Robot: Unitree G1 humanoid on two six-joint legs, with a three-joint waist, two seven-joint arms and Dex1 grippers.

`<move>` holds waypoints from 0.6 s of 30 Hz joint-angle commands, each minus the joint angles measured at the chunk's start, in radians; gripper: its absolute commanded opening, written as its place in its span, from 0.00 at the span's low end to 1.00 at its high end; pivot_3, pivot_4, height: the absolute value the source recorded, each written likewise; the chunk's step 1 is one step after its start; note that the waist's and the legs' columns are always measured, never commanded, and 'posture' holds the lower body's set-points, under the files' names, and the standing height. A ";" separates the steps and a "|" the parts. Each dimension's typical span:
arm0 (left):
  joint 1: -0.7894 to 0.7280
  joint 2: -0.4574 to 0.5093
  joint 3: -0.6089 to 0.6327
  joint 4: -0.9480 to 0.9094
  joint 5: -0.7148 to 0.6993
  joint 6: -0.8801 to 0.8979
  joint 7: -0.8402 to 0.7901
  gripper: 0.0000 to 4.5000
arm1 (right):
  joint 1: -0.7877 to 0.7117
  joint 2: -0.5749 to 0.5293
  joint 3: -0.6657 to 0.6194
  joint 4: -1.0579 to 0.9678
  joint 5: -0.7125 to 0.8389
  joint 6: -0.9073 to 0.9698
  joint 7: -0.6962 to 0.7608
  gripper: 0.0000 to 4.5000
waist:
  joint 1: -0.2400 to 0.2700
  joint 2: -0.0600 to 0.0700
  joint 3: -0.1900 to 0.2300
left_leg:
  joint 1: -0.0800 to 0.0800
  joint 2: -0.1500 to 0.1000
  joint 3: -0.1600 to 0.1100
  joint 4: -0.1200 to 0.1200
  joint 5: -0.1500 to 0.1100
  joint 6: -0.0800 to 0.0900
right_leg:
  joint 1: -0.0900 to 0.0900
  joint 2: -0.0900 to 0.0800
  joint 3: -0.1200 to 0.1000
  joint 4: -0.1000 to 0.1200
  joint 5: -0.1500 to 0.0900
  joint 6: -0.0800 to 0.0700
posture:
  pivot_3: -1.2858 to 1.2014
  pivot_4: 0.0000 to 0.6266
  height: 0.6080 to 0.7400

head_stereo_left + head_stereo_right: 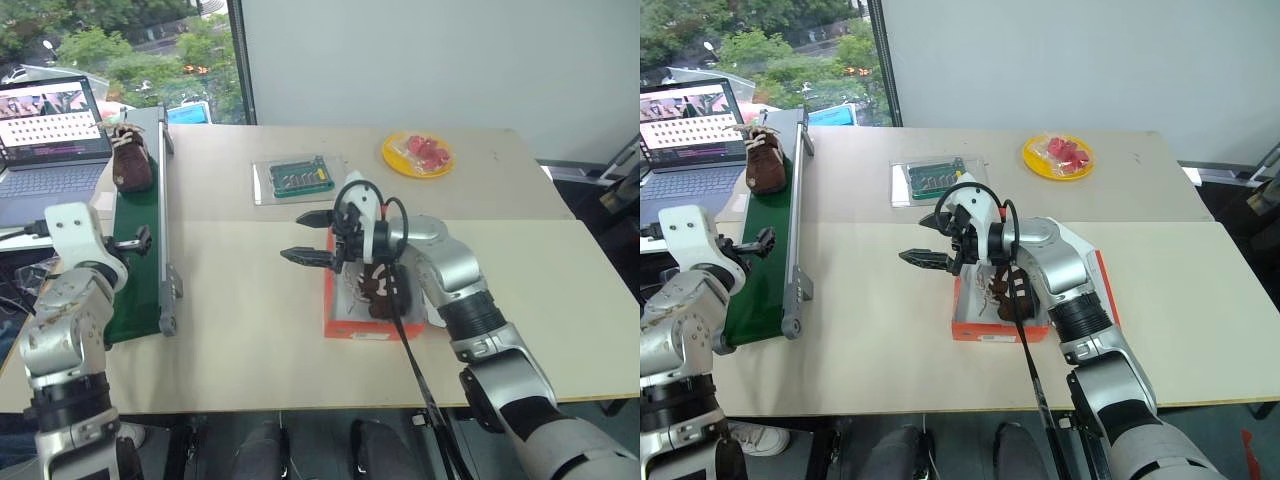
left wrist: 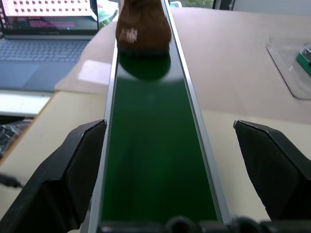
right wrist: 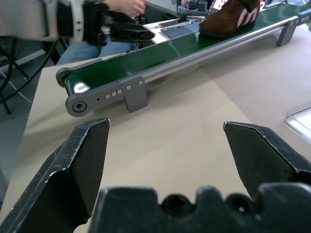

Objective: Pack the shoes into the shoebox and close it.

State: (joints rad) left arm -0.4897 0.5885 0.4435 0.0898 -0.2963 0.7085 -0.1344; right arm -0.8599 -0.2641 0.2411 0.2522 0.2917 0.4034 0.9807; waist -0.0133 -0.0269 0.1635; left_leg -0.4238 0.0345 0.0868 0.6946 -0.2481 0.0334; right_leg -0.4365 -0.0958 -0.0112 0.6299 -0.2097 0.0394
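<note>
1. Abt half done, by the look of it: one shoe (image 1: 379,290) already lying in the open shoebox (image 1: 980,326), mid surface, partly hidden behind the right arm.
2. Second shoe (image 1: 764,160) not yet packed; sitting at the far end of the green conveyor belt (image 1: 138,262), well apart from the box.
3. Left gripper (image 1: 134,241) at the belt's near end, jaws wide w/ nothing between, pointed along the belt toward that shoe.
4. Right gripper (image 1: 928,238) just left of the box, above bare surface, jaws wide, empty.
5. Left to do, likely: fetch 2nd shoe, set beside the 1st, shut the lid. Lid itself hard to make out behind the arm.
6. Pale wood surface (image 1: 250,330), two boards w/ a seam across. Also on it: clear tray w/ green board (image 1: 298,179), yellow plate (image 1: 418,155) w/ red bits.
7. Room: laptop (image 1: 50,140) at far left, window (image 1: 120,50) w/ trees, plain grey wall (image 1: 440,60) behind.
</note>
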 commanded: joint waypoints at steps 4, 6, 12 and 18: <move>-0.218 0.092 -0.050 0.352 0.057 -0.162 -0.073 1.00 | -0.006 -0.008 -0.007 -0.052 -0.035 -0.026 -0.017 0.98 | -0.001 0.000 0.000 | 0.000 0.000 0.002 0.000 0.000 0.000 | 0.000 0.000 -0.001 0.000 0.000 0.000 | 0.52 0.24 1.00; -0.256 0.097 -0.063 0.414 0.066 -0.197 -0.085 1.00 | -0.004 -0.013 -0.009 -0.056 -0.045 -0.021 -0.025 0.98 | -0.001 0.000 0.000 | 0.000 0.000 0.004 0.000 0.000 -0.001 | 0.000 0.000 -0.001 0.000 0.000 0.000 | 0.52 0.24 1.00; -0.343 0.092 -0.080 0.616 0.083 -0.290 -0.104 1.00 | 0.020 -0.031 -0.021 -0.089 -0.049 0.002 -0.052 0.98 | -0.001 0.000 0.000 | -0.001 0.000 0.007 0.000 0.001 -0.001 | -0.001 0.000 -0.001 0.000 0.000 0.000 | 0.52 0.24 1.00; -0.385 0.082 -0.118 0.856 0.136 -0.416 -0.091 1.00 | 0.022 -0.059 -0.042 -0.115 -0.047 0.032 -0.080 0.98 | -0.002 0.000 0.000 | -0.001 0.000 0.008 0.000 0.001 -0.001 | -0.001 0.000 -0.001 0.000 0.000 0.000 | 0.52 0.24 1.00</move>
State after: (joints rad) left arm -0.8551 0.6619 0.3311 0.9094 -0.1752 0.3279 -0.2332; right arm -0.8322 -0.3126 0.2262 0.1880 0.2387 0.4303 0.9075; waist -0.0148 -0.0270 0.1635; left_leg -0.4247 0.0346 0.0952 0.6947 -0.2475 0.0325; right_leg -0.4375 -0.0959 -0.0125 0.6297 -0.2097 0.0394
